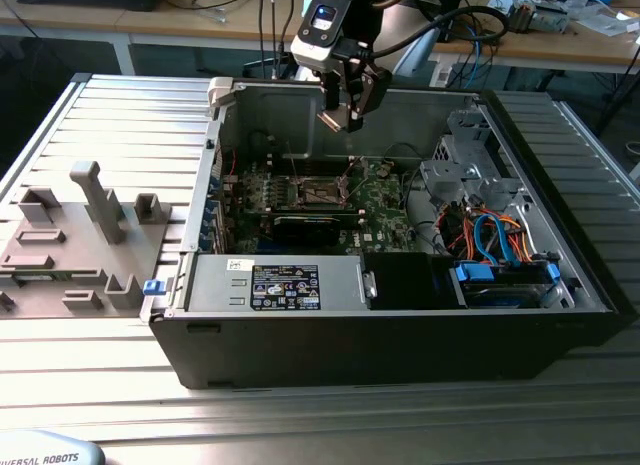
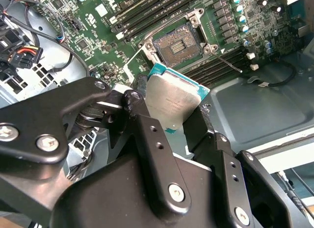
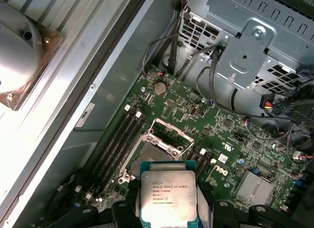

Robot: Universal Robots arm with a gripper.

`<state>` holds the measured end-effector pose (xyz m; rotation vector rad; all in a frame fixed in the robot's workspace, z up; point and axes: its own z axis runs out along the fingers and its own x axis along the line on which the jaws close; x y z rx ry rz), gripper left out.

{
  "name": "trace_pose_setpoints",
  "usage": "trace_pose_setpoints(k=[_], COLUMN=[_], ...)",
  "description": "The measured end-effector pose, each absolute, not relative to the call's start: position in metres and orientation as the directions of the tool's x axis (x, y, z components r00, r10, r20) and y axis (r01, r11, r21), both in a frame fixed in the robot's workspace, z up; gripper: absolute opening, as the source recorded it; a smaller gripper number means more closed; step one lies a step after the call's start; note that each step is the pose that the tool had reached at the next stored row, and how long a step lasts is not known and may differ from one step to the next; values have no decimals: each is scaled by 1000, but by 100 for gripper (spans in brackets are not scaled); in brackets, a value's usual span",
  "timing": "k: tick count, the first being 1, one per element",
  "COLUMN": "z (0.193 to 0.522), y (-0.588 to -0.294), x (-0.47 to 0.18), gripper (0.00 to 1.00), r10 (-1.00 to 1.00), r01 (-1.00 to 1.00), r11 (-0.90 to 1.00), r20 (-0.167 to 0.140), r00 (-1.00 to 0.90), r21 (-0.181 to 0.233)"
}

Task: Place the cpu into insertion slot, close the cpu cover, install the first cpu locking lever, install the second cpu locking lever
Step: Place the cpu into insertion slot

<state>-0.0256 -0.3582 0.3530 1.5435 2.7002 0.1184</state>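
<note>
Black end effector (image 2: 171,117): clamped on the cpu (image 2: 171,98), pinching it by two opposite edges. Looks like a solid hold to me.
Chip: flat between the pads, dull silver lid facing the first wrist camera, with a bit of teal-green edge peeking out round it.
Height: in the exterior view the end effector hangs near the rim of the open case (image 1: 400,325), well above the board. So the cpu is up in the air, not seated.
Insertion slot (image 2: 179,45): bare and dark, nothing in it. It lies past the chip's leading edge, pretty much straight on from where the fingers point.
Alignment: the chip's edges look a little turned against the slot's edges in the second wrist view, though I'd call that a guess.
Cpu cover (image 3: 174,126): flipped up and standing open at the slot's far side, out of the way.
Neighbours: long memory slots (image 3: 115,139) run just beside the slot on the green motherboard (image 3: 221,125).
Outside: the case lies on its side on a ribbed metal tabletop (image 1: 100,115).
Progress: first step is underway, and the cover and levers aren't done yet.
</note>
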Motion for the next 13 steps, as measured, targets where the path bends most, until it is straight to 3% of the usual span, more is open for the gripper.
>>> trace_pose_setpoints(k=[13], z=[353], y=[-358], x=[-26], gripper=[54], r10=[866], r01=[864], r11=[497], r20=[12], r00=[-499], r21=[80])
